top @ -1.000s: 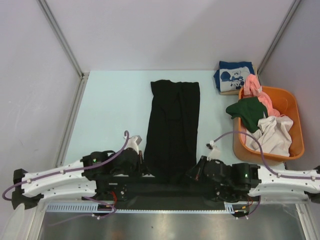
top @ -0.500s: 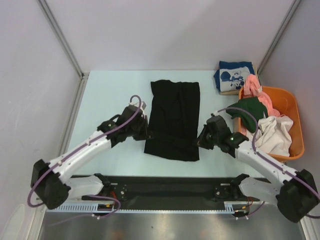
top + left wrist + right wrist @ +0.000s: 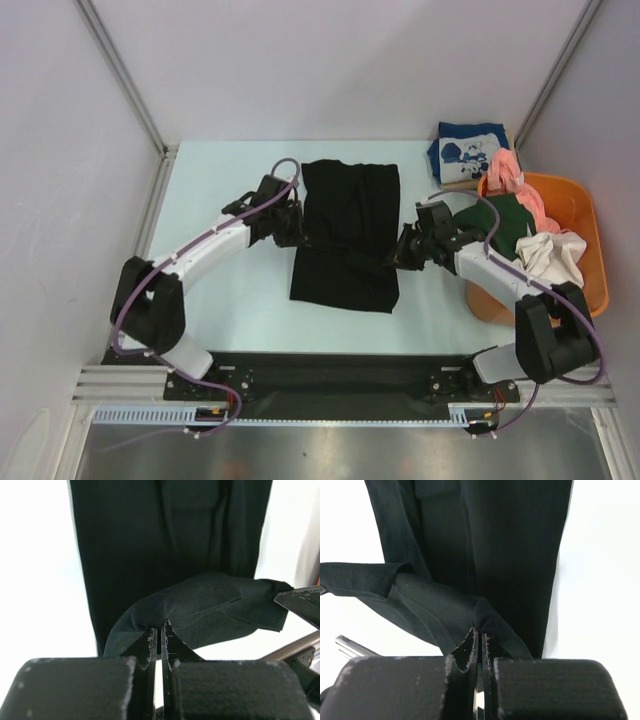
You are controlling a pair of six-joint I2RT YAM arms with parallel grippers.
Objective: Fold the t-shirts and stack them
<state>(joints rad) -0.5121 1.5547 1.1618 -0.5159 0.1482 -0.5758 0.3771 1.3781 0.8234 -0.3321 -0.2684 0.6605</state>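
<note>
Left gripper clamped tight on an edge of the black t-shirt, right gripper pinching the other corner, fold draped between both, flat cloth stretching away beyond the fingers

Near hem of black tee farther fwd.

Tabletop: pale mint, matte, evenly lit. In my wrist views it washes out to near white.

Back wall: plain light grey panel, meeting the far edge.

Left wall and right wall: same grey.

Left strut and right strut: aluminium, one rising from each far corner.

Rail: metal, along the left edge.

Near edge: black plate, then white slotted duct, then brushed steel sheet.
</note>
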